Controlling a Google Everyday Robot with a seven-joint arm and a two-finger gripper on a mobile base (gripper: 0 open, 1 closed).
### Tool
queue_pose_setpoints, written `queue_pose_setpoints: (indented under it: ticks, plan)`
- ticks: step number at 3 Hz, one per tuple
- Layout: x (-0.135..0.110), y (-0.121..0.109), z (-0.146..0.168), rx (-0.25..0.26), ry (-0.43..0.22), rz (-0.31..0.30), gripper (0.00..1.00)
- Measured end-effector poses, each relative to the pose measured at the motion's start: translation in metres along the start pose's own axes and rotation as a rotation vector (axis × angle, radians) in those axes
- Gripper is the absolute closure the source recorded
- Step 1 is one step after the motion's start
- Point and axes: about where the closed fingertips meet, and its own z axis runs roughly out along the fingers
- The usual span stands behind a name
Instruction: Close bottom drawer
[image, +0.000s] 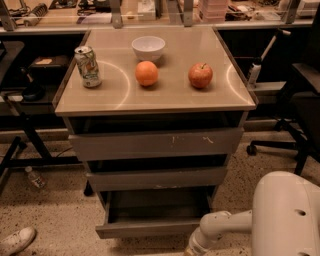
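Currently the gripper (192, 249) is running off the bottom edge, right of centre; its state cannot be told. The bottom drawer (150, 227) is sitting pulled out at lower centre, showing a plain front.

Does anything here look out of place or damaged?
The bottom drawer hangs open, pulled out furthest of the three. The top drawer has white scratches on its front. The gripper is out of view, beyond the arm at the bottom edge.
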Motion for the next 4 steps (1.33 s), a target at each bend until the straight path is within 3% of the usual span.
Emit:
queue_pose_setpoints:
  ticks: [1,4]
  plan:
    - [-0.014,-0.013,-0.002,0.03,-0.026,-0.035,1.0]
    - [-0.067,-0.05,-0.005,0.091,-0.051,-0.138,1.0]
